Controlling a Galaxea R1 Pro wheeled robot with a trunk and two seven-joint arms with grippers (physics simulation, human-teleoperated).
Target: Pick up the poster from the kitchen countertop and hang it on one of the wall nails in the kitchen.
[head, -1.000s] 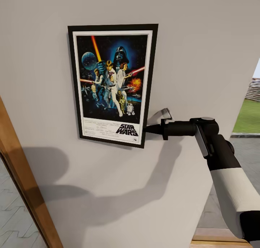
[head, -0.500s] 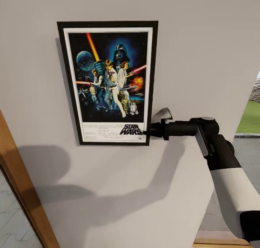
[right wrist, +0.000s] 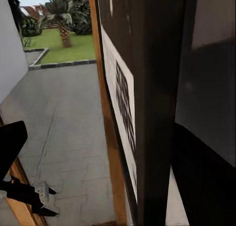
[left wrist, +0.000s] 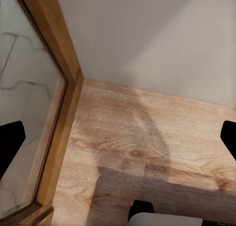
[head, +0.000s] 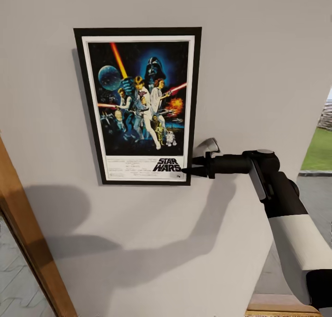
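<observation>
Against the grey wall (head: 258,54), right fingers (head: 190,171) stand open beside the poster (head: 140,105) corner.

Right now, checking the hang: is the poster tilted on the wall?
No, the poster sits upright against the wall, its edges level and vertical.

Wall (head: 258,54): plain light grey, crossed low down by soft dark shadows.
Door frame (head: 27,243): brown wood, slanting at the head view's left edge.
Floor (left wrist: 147,137): light wood planks meeting the wall's base.
Lawn (head: 318,149): green, beyond grey paving (right wrist: 69,122).
</observation>
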